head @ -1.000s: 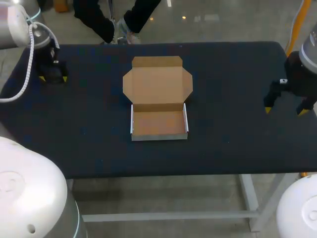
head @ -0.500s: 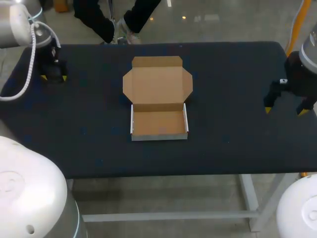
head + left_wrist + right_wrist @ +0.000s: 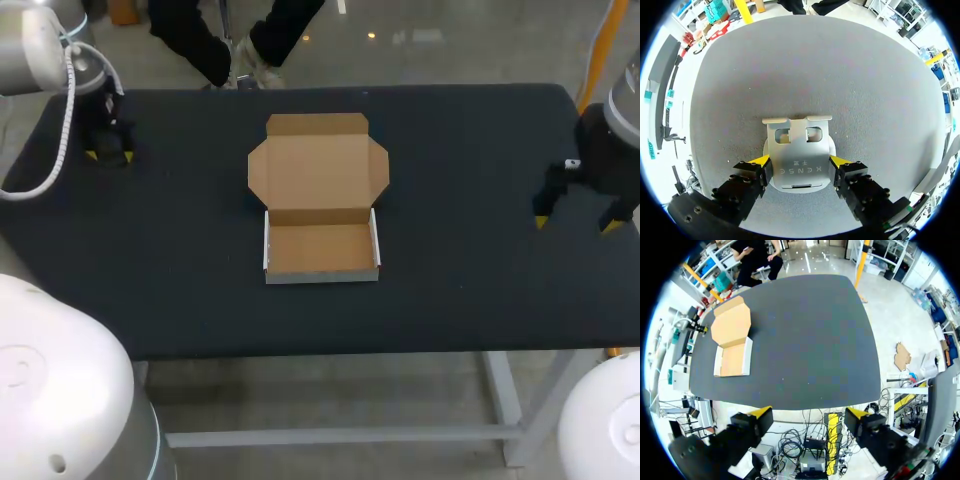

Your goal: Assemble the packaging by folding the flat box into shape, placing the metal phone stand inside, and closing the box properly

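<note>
A silver metal phone stand [image 3: 799, 157] lies flat on the dark table at its far left. My left gripper [image 3: 799, 161] is down over it, with a yellow fingertip [image 3: 760, 161] pressed against each side of the stand. In the head view this gripper [image 3: 108, 153] hides the stand. The brown cardboard box [image 3: 320, 205] sits mid-table, its tray [image 3: 320, 250] folded up with low walls and its lid [image 3: 318, 165] lying flat open behind it. My right gripper [image 3: 577, 220] hangs open and empty over the table's right edge, far from the box [image 3: 732, 340].
The dark table top [image 3: 470, 170] is bare between the box and each gripper. Its front edge [image 3: 380, 350] runs close below the tray.
The left gripper's fingers have drawn in from wide open until they meet the phone stand's sides. The right arm and the box have not moved.
</note>
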